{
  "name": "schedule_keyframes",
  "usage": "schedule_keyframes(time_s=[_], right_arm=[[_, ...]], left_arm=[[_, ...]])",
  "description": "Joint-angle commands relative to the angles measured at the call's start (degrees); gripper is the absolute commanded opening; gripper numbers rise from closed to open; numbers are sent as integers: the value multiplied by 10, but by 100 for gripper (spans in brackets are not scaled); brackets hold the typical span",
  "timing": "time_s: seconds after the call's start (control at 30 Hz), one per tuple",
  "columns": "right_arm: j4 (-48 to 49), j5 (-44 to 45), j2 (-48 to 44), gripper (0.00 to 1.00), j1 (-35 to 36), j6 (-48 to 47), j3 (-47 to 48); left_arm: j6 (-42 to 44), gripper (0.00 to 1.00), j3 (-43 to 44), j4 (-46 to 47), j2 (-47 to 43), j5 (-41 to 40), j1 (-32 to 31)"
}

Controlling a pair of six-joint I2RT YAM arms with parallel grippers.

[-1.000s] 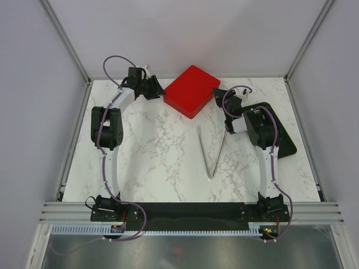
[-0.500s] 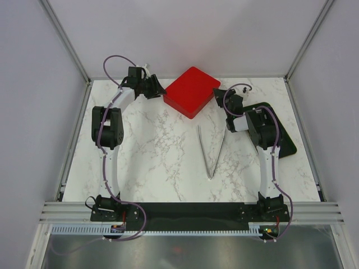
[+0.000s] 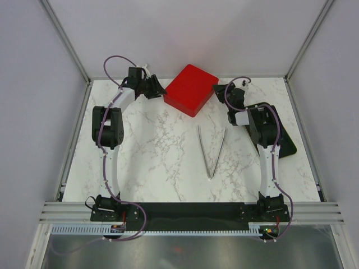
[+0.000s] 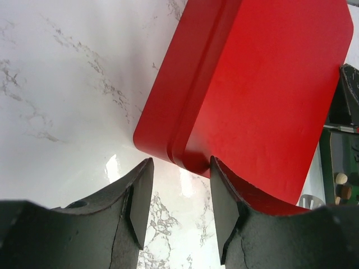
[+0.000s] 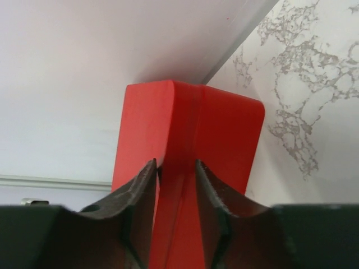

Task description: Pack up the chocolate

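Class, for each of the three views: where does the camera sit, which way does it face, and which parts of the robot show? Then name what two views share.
Top external: above and behind the bases, looking down on the table; shows both arms, the left gripper and the right gripper.
Left wrist: on the left arm, looking past its two fingers at the red box.
Right wrist: on the right arm, facing the red box's corner and the back wall; its own fingers show.
Shared: all three views show the red box.

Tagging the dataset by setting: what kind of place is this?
Probably a lab robot cell, not a kitchen. It has plain pale panel walls on aluminium frame posts, a marble-patterned tabletop, and the left arm and right arm bolted to a black base rail.
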Motion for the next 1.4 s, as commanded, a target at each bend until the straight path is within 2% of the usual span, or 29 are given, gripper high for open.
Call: schedule_keyframes(time_s=[0.0,0.2,0.53,0.63,0.77,0.87,1.0,1.37], right_arm=[[-41,-2,3,43,-3,-38,35],[-77,-18,17,56,-4,-48,72],[-142,16,26,53,-4,-63,105],[-152,17,34,56,-4,-70,115],[-162,1,54,47,-4,-61,134],[-148,5,55,42,-4,-46,114],[-133,14,56,29,-4,-29,87],[-149,20,70,6,12,-8,79]], left_arm=[[2,52,4,-6,14,-3,1],[-2,52,1,-6,14,-2,0],[-5,52,6,-1,20,9,-1],[-7,52,7,-1,23,9,-1],[-14,52,12,3,29,16,-1],[-17,52,12,4,32,18,-4],[-17,52,9,4,34,17,-6],[-27,51,0,4,32,15,-7]])
